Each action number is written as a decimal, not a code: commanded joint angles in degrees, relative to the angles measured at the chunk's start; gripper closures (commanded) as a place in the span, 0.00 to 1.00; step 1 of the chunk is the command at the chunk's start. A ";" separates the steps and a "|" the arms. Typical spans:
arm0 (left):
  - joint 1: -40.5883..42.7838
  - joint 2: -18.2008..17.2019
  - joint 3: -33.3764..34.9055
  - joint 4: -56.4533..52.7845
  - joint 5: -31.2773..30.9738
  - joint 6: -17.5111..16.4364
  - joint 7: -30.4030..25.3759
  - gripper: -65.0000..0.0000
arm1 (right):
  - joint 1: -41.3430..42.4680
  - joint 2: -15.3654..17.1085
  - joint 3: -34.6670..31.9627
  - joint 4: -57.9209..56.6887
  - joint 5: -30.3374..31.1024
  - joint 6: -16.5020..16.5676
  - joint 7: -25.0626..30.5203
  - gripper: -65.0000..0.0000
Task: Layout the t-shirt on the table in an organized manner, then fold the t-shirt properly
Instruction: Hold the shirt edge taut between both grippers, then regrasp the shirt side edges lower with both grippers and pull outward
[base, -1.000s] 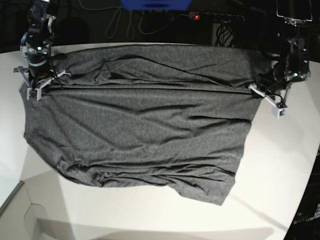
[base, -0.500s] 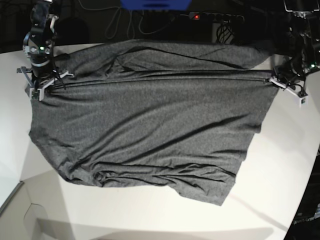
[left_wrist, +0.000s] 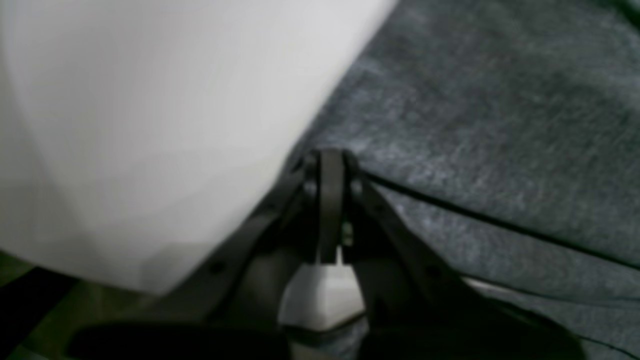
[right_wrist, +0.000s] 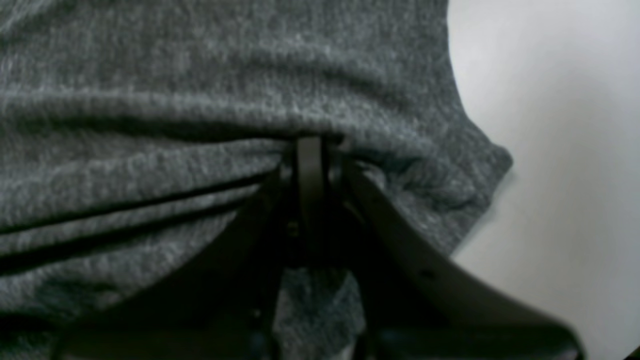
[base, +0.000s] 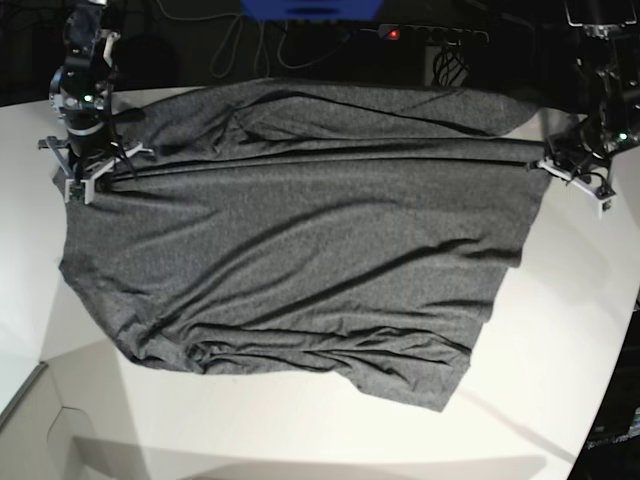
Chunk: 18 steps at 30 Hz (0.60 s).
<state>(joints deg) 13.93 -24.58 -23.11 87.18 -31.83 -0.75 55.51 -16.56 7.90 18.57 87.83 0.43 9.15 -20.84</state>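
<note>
The dark grey t-shirt (base: 300, 250) lies spread across the white table (base: 560, 330), pulled into a taut straight ridge between both grippers. My left gripper (base: 548, 165), at the right of the base view, is shut on the t-shirt's edge. In the left wrist view its tips (left_wrist: 330, 160) pinch the t-shirt (left_wrist: 500, 125) where it meets bare table (left_wrist: 125, 100). My right gripper (base: 100, 165), at the base view's left, is shut on the opposite edge. In the right wrist view its tips (right_wrist: 310, 145) are buried in bunched t-shirt (right_wrist: 150, 100) beside the table (right_wrist: 550, 150).
Behind the table's far edge are a power strip with a red light (base: 430, 33), hanging cables (base: 240, 50) and a blue object (base: 310, 8). The table's curved edge (base: 612, 400) runs down the right. A seam in the tabletop (base: 40, 370) shows at the front left.
My left gripper has carried its pinched edge toward the back of the table and outward, while the right one has barely moved. The fold between them has been stretched straight and the wrinkles have lessened.
</note>
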 joint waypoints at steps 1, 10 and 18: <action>-0.62 -0.87 -0.05 1.75 -0.39 0.36 -0.34 1.00 | 0.60 0.67 0.29 0.92 -0.12 -0.14 0.05 1.00; -0.44 1.41 -0.05 7.20 -0.39 0.36 -0.25 1.00 | 0.95 0.76 0.64 2.76 -0.12 -0.14 -0.04 1.00; -2.81 2.03 -0.05 12.03 -0.47 0.36 -0.69 1.00 | 2.89 1.02 0.64 6.28 -0.12 -0.14 -0.13 1.00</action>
<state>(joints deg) 12.12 -21.82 -22.94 97.89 -31.90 -0.34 55.77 -14.79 8.12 18.96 93.01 0.23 9.21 -22.81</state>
